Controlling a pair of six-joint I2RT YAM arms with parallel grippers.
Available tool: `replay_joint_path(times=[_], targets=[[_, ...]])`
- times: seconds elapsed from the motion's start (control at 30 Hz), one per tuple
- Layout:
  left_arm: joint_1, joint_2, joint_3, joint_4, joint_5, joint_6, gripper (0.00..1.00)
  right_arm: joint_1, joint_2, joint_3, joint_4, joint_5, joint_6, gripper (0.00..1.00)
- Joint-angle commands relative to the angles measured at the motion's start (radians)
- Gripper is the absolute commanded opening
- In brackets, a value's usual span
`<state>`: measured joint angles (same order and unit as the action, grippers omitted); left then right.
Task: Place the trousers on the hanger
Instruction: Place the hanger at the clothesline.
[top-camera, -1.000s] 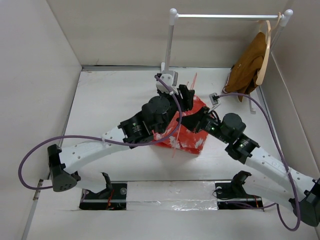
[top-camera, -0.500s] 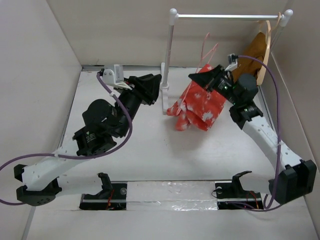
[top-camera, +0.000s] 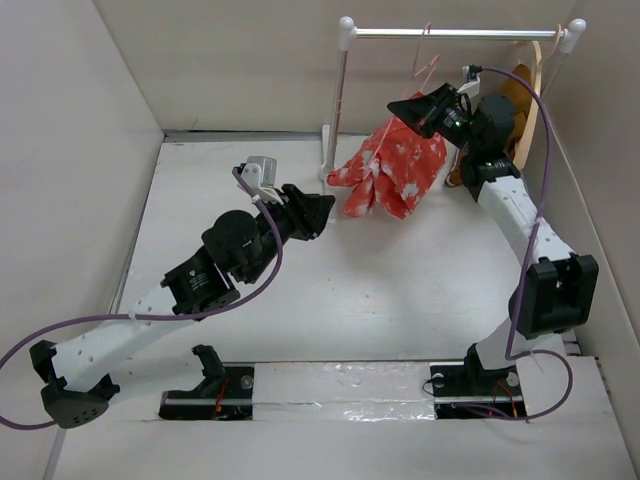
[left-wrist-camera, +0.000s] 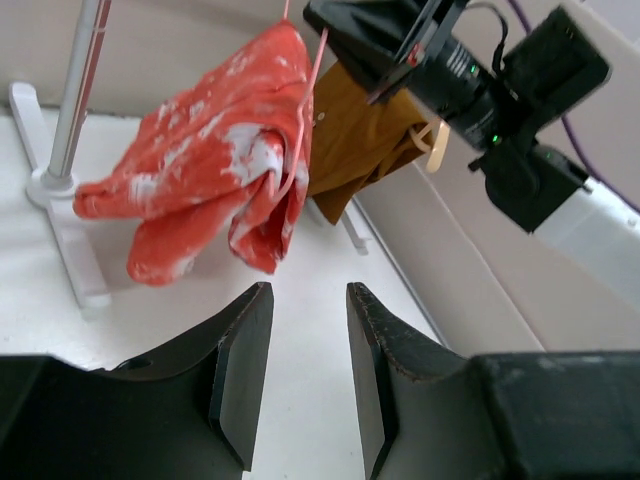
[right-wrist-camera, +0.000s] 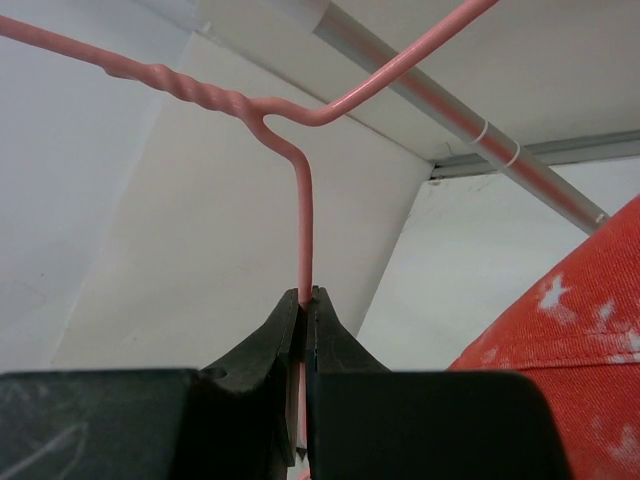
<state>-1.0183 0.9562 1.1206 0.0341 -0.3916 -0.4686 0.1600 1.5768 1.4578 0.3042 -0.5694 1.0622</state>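
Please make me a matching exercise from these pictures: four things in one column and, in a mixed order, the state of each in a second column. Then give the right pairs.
Column one
1. red-orange cloth trousers with white blotches
2. thin pink wire hanger
3. plain brown cloth garment
4. left end effector

Column two
A. open, holding nothing
B. draped over the pink wire
C. pinched in the shut right end effector
D. hangs from the pale curved wooden hanger

Pairs: 1-B, 2-C, 3-D, 4-A
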Motion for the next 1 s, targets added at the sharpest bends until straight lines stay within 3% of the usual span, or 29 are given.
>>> replay_joint_path(times=[0.0, 0.43, 0.63, 0.83, 0.93, 0.97], targets=[[0.006, -0.042, -0.021, 0.038, 0.005, -0.038, 0.33, -0.023, 0.005, 0.157, 0.133, -0.050, 0.007, 0.00], [0.006, -0.045, -0.117, 0.087, -0.024, -0.062, 0.34, -0.109, 0.201, 0.331, 0.073, -0.090, 0.016, 0.00], [0.006, -0.054, -0.139, 0.087, -0.046, -0.068, 0.34, -0.129, 0.264, 0.314, 0.088, -0.109, 0.015, 0.00], [0.006, -0.080, -0.157, 0.087, -0.070, -0.065, 0.34, -0.129, 0.218, 0.181, 0.153, -0.101, -0.004, 0.00], [0.006, -0.079, -0.165, 0.084, -0.081, -0.062, 0.37, -0.129, 0.189, 0.112, 0.187, -0.089, -0.016, 0.19], [0.006, -0.079, -0.169, 0.078, -0.093, -0.062, 0.39, -0.138, 0.168, 0.099, 0.178, -0.083, -0.039, 0.34]])
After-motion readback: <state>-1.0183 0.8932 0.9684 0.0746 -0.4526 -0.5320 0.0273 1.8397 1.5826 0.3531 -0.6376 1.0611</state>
